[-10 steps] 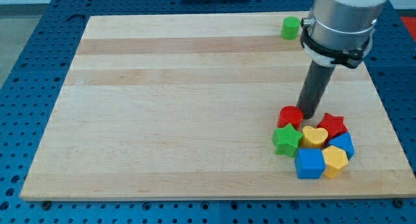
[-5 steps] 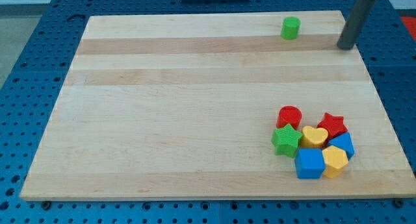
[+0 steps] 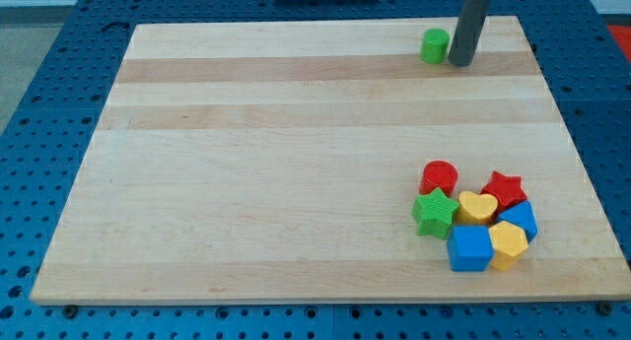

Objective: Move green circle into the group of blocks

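The green circle [image 3: 433, 46] stands alone near the top edge of the board, right of centre. My tip [image 3: 460, 60] is just to its right, close beside it or touching. The group lies at the lower right: a red circle [image 3: 439, 175], a red star [image 3: 504, 189], a green star [image 3: 434, 213], a yellow heart [image 3: 478, 207], a blue block [image 3: 522, 220], a blue cube [image 3: 469, 248] and a yellow hexagon [image 3: 509, 243], all packed together.
The wooden board [image 3: 276, 163] lies on a blue perforated table [image 3: 39, 103]. The green circle is close to the board's top edge.
My tip left the group, swung to the board's upper right edge, then moved left to the green circle's right side. The green circle has shifted slightly left.
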`<state>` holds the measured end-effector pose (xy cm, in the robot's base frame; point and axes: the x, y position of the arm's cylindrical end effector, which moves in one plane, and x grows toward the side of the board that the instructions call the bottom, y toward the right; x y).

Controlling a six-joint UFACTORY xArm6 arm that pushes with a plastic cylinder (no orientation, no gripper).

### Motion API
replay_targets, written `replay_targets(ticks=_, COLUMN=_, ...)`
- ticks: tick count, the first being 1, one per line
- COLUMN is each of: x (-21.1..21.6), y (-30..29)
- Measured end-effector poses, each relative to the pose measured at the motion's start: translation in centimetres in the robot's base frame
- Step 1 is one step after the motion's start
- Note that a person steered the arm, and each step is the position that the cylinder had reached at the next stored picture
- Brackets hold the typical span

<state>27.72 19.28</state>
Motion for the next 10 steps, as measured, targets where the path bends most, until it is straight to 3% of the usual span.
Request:
replay_targets(ticks=3, x=-4.8, y=-3.9)
replay_targets(ticks=5, x=2.4, y=-4.9)
replay_targets(ticks=7, x=-1.6, y=-4.8)
replay_targets(ticks=8, x=-0.6, y=-6.7)
replay_targets(ticks=10, x=9.3, y=-6.8)
